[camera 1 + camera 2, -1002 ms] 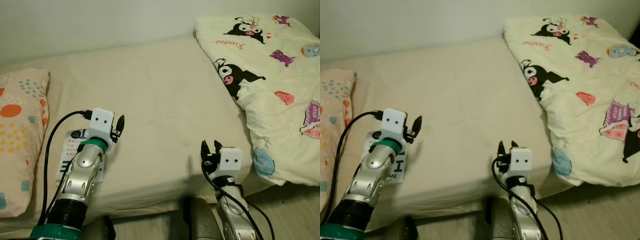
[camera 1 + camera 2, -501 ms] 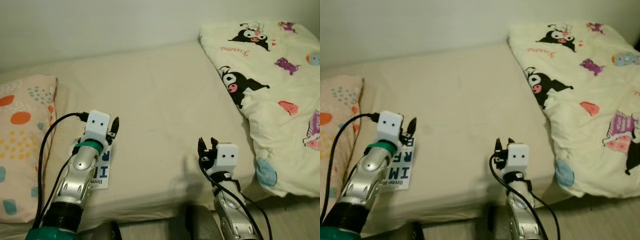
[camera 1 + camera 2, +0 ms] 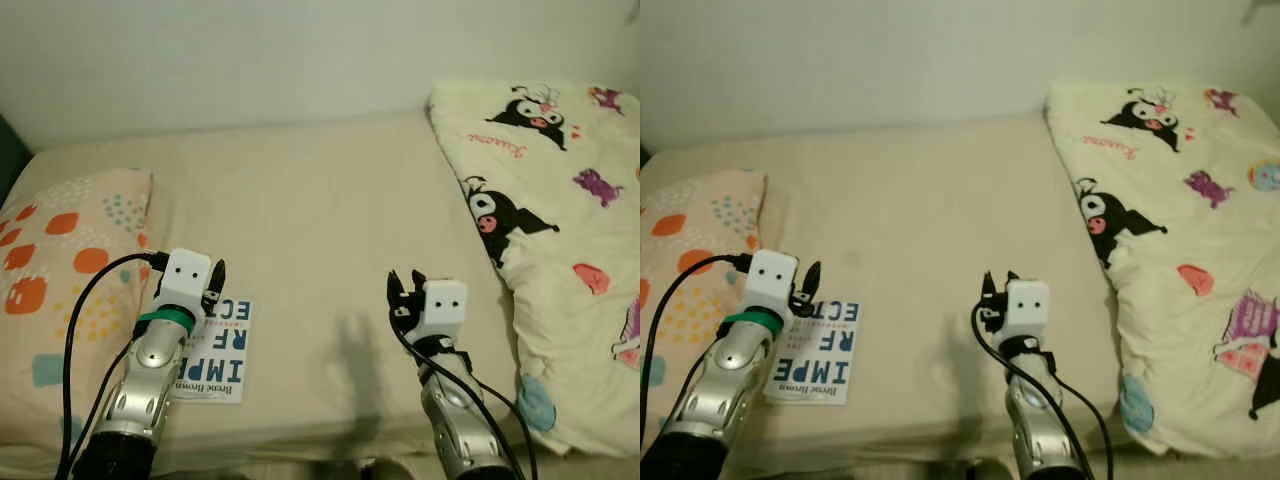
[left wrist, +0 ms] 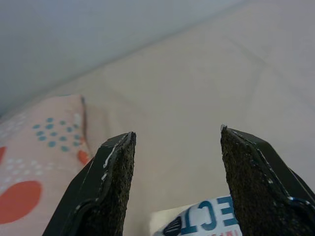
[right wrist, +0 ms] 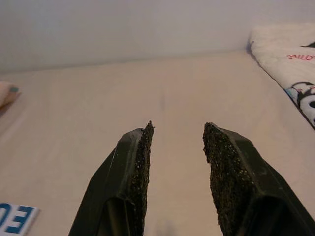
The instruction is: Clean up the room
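Left gripper [image 3: 214, 296] hovers spread over the book [image 3: 217, 352] lying flat at lower left on the bed [image 3: 320, 200], right gripper [image 3: 405, 290] parted mid-frame, and that thin cover could slide away instead of lifting.

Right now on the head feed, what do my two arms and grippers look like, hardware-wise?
Both arms are silver metal with a black cable looping along each. The left arm has a green band at the wrist. Each wrist carries a white boxy camera housing with two small dark dots. The left gripper and right gripper each have two long black fingers with rough, gritty pads flecked white.
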You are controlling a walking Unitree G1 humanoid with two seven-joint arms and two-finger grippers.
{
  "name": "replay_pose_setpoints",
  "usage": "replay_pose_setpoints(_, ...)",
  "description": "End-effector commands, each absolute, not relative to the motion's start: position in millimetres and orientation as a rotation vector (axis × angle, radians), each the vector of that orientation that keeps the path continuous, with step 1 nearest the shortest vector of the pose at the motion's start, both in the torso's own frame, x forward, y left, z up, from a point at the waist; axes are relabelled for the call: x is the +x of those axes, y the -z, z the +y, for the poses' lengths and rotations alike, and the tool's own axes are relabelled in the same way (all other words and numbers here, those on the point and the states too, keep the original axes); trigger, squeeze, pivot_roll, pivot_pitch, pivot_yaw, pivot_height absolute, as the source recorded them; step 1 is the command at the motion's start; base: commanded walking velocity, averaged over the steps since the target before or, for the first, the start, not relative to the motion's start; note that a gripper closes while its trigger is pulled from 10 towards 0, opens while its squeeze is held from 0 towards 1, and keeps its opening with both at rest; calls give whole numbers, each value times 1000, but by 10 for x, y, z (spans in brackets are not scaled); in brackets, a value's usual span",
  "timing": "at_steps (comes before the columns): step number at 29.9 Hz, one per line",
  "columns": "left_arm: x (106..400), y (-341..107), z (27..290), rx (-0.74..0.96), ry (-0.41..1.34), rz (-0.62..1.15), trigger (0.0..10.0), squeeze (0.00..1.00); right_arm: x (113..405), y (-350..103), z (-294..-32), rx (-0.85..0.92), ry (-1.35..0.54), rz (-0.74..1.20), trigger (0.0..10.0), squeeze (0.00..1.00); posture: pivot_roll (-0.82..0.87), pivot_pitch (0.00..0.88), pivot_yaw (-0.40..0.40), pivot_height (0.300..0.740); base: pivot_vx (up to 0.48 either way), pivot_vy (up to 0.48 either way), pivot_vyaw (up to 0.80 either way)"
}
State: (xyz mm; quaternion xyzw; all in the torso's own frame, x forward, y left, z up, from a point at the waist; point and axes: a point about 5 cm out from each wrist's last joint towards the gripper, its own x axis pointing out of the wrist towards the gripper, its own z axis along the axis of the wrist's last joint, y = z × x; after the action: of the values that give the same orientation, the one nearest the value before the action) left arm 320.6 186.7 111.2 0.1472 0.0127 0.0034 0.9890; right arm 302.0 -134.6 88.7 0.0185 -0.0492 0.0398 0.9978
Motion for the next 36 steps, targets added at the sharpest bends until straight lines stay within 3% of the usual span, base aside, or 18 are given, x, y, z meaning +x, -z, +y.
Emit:
replay_pose_setpoints(1, 3171, -1019, 1924, 295, -25, 65, 10000, 0, 2991, -817, -1339, 41, -78, -74, 10000, 0, -21, 28, 81, 720, 0, 0, 0)
replay_pose_setpoints(15, 3094, -730, 1935, 284, -44, 156, 10000, 0, 2929, -628, -1405, 16, -51, -6, 10000, 0, -36, 15, 82, 740, 0, 0, 0)
replay_pose_setpoints(27, 2844, -317, 1939, 290, -30, 289, 10000, 0, 2594, 38, -1476, -48, -96, 295, 10000, 0, -25, 5, 62, 740, 0, 0, 0)
replay_pose_setpoints(36, 2873, -330, 1851, 308, -19, 260, 10000, 0, 2714, -106, -1421, -30, -103, 217, 10000, 0, -21, 2, 61, 740, 0, -125, 0)
